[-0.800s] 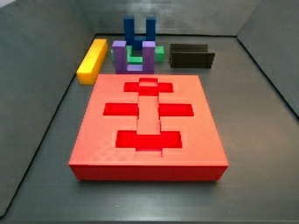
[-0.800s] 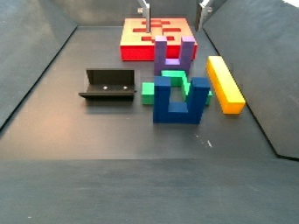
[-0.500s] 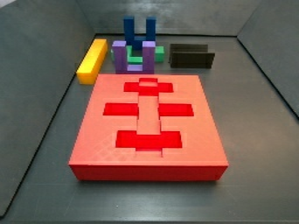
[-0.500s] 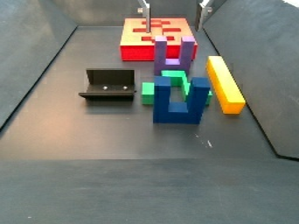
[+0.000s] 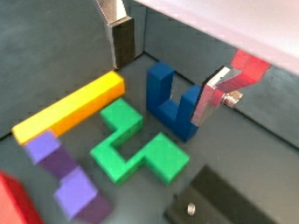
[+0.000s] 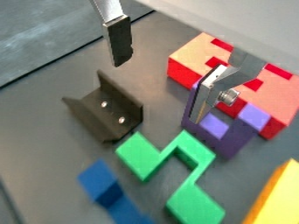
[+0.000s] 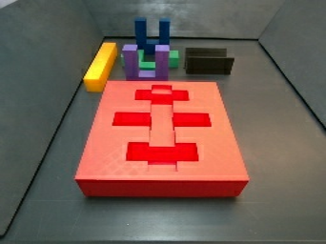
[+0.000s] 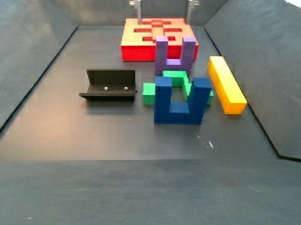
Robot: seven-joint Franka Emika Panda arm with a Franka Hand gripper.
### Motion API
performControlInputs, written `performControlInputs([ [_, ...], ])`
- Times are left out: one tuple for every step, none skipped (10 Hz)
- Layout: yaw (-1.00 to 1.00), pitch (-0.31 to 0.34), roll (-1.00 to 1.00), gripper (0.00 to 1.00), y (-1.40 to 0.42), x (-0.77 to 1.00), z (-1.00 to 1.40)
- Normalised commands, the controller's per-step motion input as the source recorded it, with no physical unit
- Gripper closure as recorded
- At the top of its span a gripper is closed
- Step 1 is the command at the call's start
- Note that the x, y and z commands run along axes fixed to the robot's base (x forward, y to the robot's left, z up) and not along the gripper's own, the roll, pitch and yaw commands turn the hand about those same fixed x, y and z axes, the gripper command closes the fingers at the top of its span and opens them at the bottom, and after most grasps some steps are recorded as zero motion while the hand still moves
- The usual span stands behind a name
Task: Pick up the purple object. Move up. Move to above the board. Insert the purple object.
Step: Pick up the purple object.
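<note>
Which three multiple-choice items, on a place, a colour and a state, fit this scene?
1. The green block lies: A alone in a corner; B between the purple block and the blue block; C atop a stack.
2. The long bar is: A white; B pink; C yellow.
3. The hand above the blocks is: A open, empty; B shut on the purple block; C shut on the long bar.
Answers: B, it sits between them in a side view; C, plainly yellow; A, nothing sits between its spread fingers.
</note>
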Motion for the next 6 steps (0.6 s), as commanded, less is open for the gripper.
performControlInputs([
  [0.01, 0.000, 0.11, 0.00, -0.61, 0.41, -0.21],
  [0.01, -0.094, 0.00, 0.00, -0.44, 0.21, -0.39],
  [0.07, -0.104, 0.00, 0.00, -0.41, 0.19, -0.47],
  [0.09, -0.107, 0.00, 0.00, -0.42, 0.19, -0.49],
  [0.07, -0.084, 0.01, 0.00, -0.46, 0.03, -0.45],
  [0.00, -0.043, 0.04, 0.00, -0.46, -0.11, -0.32],
])
